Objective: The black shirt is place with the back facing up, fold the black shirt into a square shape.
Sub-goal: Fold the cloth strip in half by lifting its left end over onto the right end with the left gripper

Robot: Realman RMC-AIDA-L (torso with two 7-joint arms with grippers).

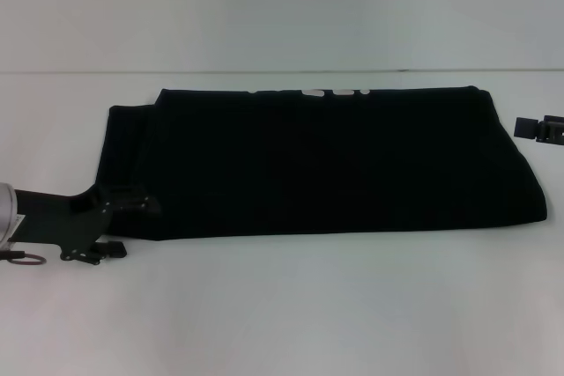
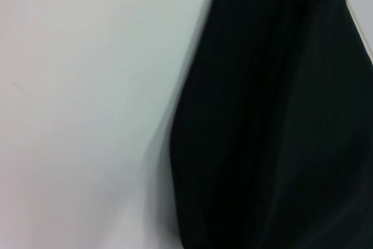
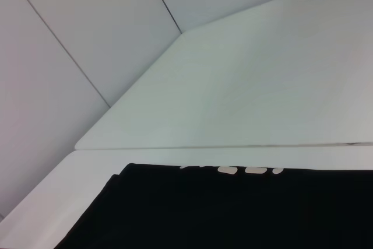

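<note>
The black shirt (image 1: 335, 165) lies on the white table (image 1: 308, 305) as a long, wide band with its sides folded in. A few small white marks (image 1: 304, 92) peek out at its far edge. My left gripper (image 1: 139, 209) is at the shirt's near left corner, black against the black cloth. My right gripper (image 1: 533, 128) shows only partly at the picture's right edge, just beside the shirt's far right end and apart from it. The left wrist view shows the shirt's cloth (image 2: 274, 132) close up beside bare table. The right wrist view shows the shirt's far edge (image 3: 233, 214).
A seam (image 1: 264, 72) crosses the table behind the shirt. Pale wall panels (image 3: 87, 39) rise beyond the table's far corner. A small brown ring and cable (image 1: 26, 259) hang by my left arm.
</note>
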